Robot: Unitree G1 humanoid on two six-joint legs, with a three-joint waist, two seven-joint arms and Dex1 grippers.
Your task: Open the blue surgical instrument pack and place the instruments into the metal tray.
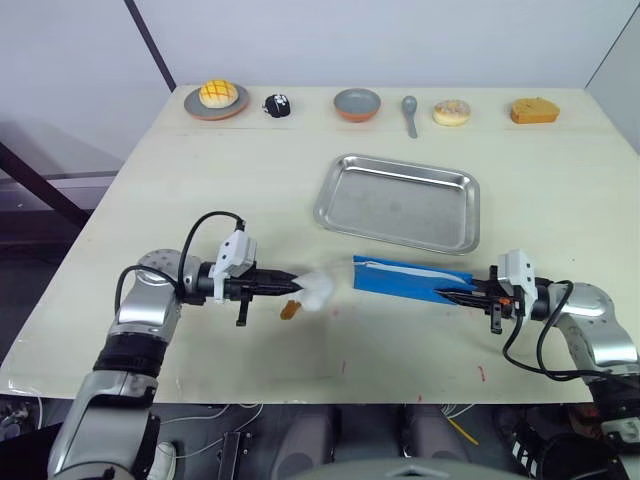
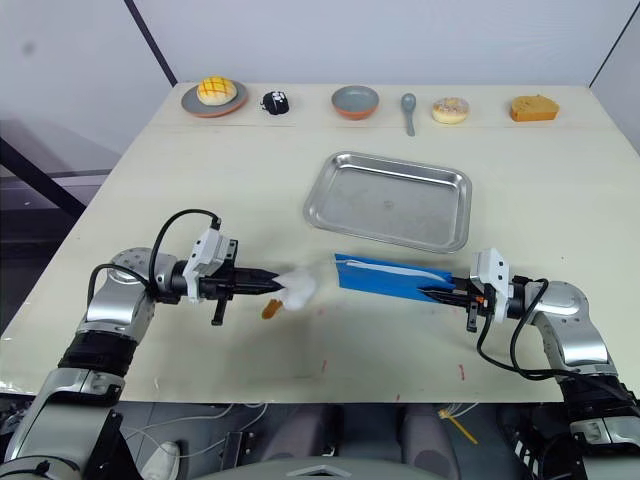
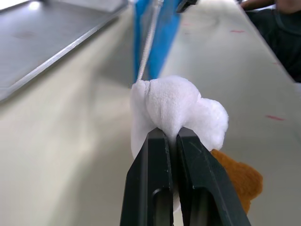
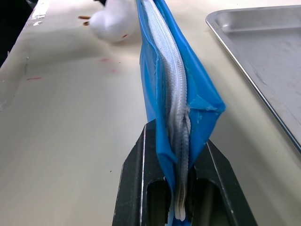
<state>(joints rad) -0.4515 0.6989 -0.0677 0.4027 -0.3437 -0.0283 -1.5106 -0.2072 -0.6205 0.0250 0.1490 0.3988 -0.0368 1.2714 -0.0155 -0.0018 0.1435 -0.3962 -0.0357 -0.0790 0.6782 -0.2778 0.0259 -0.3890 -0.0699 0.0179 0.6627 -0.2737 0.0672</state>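
The blue surgical instrument pack point(image 1: 410, 277) is held on its edge above the table just in front of the metal tray point(image 1: 400, 205), whose bottom is bare. My right gripper point(image 1: 452, 294) is shut on the pack's right end, and the grey-white zip edge point(image 4: 176, 94) runs away from its fingers. At the pack's left end is a white toy figure point(image 1: 316, 290) with orange feet. My left gripper point(image 1: 294, 283) is shut on this toy point(image 3: 176, 106). A thin white line point(image 3: 148, 42) runs from the toy to the pack. The instruments are hidden.
Along the table's far edge stand a plate with a yellow bun point(image 1: 216, 97), a small black object point(image 1: 276, 105), a round grey bowl point(image 1: 357, 103), a grey spoon point(image 1: 410, 112), a doughnut point(image 1: 451, 112) and an orange cake piece point(image 1: 534, 110).
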